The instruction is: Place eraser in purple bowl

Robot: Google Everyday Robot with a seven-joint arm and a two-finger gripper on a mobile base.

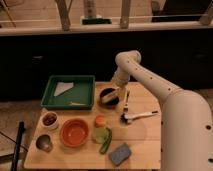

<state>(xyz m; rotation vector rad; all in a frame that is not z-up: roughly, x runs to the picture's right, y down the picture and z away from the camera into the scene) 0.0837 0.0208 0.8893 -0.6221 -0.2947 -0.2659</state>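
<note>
The purple bowl (108,97), small, round and dark, sits on the wooden table (145,140) just right of the green tray (70,92). My gripper (115,91) hangs at the end of the white arm, right over the bowl's right rim. A small pale spot shows at the rim under the gripper; I cannot tell whether it is the eraser. No eraser shows clearly anywhere else.
The tray holds a white sheet. An orange bowl (75,132), a small white bowl (49,120) and a metal cup (44,143) stand front left. A green and orange item (102,131), a blue-grey sponge (120,153) and a white-handled brush (138,116) lie nearby.
</note>
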